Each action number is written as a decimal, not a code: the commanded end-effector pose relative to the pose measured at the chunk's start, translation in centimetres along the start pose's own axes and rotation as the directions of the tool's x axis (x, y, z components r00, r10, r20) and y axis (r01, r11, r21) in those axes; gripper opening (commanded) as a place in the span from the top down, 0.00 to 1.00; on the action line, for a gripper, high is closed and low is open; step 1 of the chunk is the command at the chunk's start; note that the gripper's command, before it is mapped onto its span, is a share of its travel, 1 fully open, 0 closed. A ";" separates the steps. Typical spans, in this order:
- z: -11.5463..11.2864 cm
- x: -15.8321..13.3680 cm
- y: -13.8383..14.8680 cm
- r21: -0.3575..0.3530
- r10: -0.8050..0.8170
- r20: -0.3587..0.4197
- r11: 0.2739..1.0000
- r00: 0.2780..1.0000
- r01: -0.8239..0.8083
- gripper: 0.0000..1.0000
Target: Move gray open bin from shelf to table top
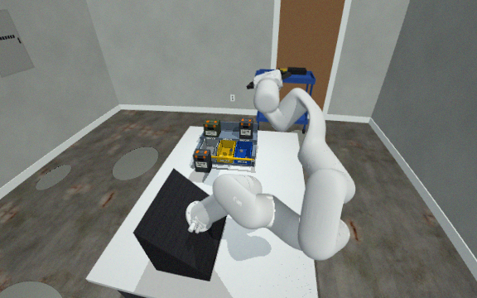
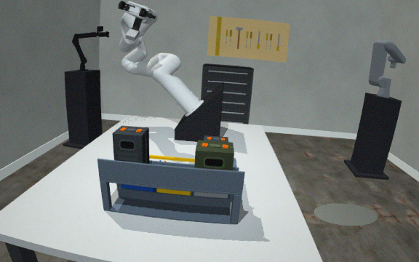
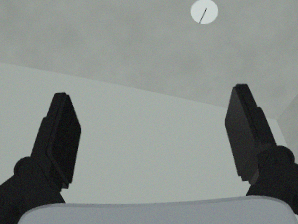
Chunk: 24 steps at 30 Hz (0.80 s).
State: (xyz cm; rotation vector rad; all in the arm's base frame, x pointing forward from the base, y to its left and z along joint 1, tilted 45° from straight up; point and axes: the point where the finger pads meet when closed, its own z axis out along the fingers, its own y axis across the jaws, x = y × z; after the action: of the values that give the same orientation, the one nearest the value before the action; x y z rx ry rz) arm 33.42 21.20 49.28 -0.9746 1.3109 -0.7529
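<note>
Hand (image 3: 152, 137) high, fingers apart, empty, gray bin (image 1: 209, 144) half hidden under shelf (image 2: 169, 175) rail

Pretty even, flat light, soft shadows falling on the table (image 2: 49, 204) beside the shelf (image 2: 169, 176), everything slightly blurry.

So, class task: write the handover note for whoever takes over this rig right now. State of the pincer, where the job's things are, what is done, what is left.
Pincer: open, holding nothing, raised high above the table, far from the shelf.
Gray bin: on the shelf, at one end of the row beside the yellow bin and blue bin. Its parts cannot be made out.
Two battery-like boxes stand on the shelf's top, a third on the table in front of the shelf.
Done: nothing yet; no bin is off the shelf.
Left: bring the arm down to the shelf's open front, grip only the gray bin, draw it out level, stand it flat on the table, release.
</note>
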 end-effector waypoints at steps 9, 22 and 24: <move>0.1 2.2 4.2 -0.030 0.042 -0.272 0.998 0.961 -0.052 0.00; 0.1 3.1 5.9 -0.043 0.053 -0.363 0.996 0.930 -0.074 0.00; 0.2 4.1 7.7 -0.052 0.063 -0.456 0.994 0.888 -0.097 0.00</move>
State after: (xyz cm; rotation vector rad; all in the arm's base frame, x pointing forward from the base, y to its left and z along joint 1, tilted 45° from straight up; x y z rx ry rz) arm 33.48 20.86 43.66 -0.8728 1.6312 -0.8609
